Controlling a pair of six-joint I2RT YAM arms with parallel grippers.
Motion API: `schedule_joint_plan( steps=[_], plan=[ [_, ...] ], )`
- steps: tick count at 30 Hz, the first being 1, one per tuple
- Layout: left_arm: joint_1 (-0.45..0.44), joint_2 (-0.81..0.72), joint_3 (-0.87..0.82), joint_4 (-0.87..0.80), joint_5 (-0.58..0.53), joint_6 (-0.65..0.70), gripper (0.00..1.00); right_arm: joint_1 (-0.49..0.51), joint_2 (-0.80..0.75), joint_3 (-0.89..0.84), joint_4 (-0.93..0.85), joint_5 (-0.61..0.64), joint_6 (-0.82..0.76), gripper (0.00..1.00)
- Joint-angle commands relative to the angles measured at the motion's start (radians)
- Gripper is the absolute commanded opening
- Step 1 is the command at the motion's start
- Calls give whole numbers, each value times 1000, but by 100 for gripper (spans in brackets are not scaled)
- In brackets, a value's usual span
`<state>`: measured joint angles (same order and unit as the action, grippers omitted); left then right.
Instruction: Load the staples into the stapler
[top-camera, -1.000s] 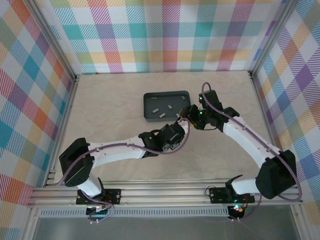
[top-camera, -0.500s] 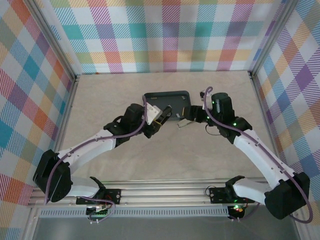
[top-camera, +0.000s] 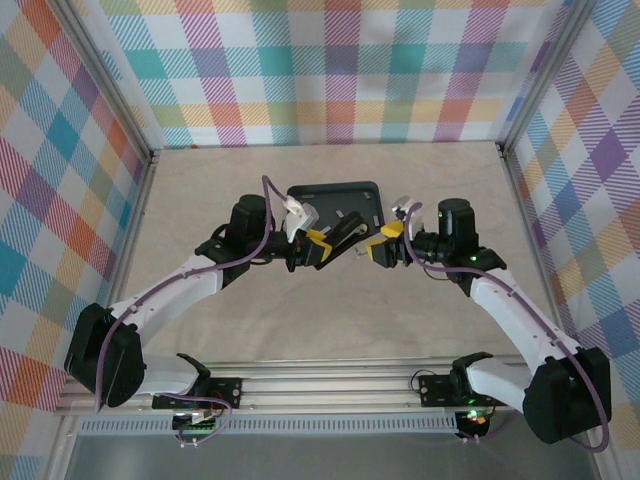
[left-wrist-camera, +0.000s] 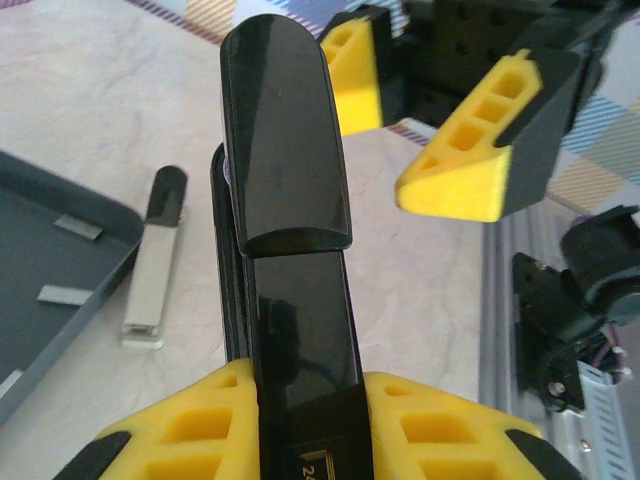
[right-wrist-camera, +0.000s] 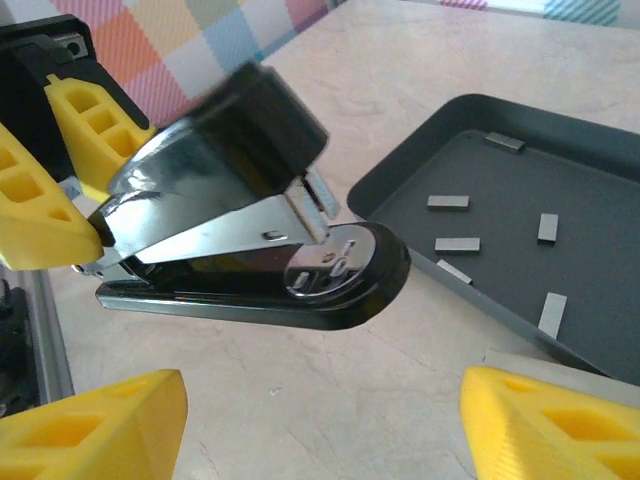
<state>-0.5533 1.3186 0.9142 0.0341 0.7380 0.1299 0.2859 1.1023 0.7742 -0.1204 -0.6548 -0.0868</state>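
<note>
Right wrist: glossy black round-nosed stapler (right-wrist-camera: 255, 245), flat silver-grey staples (right-wrist-camera: 457, 244).

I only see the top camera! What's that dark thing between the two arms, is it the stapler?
Observer: Yes. The left wrist camera shows the left gripper shut on the back end of a black stapler.
Operator: Is the other claw grabbing it too?
Observer: No. In the right wrist camera the right gripper is open, its yellow fingers wide apart and pointing at the stapler's front end.
Operator: Where are the staples?
Observer: Several loose staples lie flat and apart on the floor of the grey tray.
</note>
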Motion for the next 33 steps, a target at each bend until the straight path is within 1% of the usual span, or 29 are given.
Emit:
schedule_joint_plan(
  steps=[1,6,7,8,11,14,19,21,25,27,30,32,33],
  plan=[
    [15,-1,64,150,135,-28,0,-29,-7,-19,133,-216,-19,76],
    [18,20,43,319,184,-120,0,-40,17,-20,181,-300,-19,78],
    [18,25,44,336,198,-127,0,-40,26,-14,187,-326,15,78],
    [18,32,47,344,206,-132,0,-41,33,-6,194,-351,18,78],
    [18,44,62,347,231,-135,0,-42,53,9,233,-429,37,77],
    [18,52,73,343,253,-129,0,-42,62,21,240,-482,20,76],
    [18,68,100,308,318,-102,0,-48,78,34,242,-521,10,76],
    [18,71,108,290,324,-86,0,-50,79,39,229,-483,6,76],
    [18,69,132,215,330,-15,0,-66,62,29,227,-396,4,77],
    [17,72,162,131,355,54,0,-71,56,28,218,-402,-3,77],
    [18,82,224,-42,396,198,0,-71,47,32,172,-448,-117,76],
    [16,88,265,-166,415,308,0,-71,42,47,81,-499,-249,72],
    [16,92,280,-209,418,340,0,-71,42,60,22,-510,-312,72]
  ],
)
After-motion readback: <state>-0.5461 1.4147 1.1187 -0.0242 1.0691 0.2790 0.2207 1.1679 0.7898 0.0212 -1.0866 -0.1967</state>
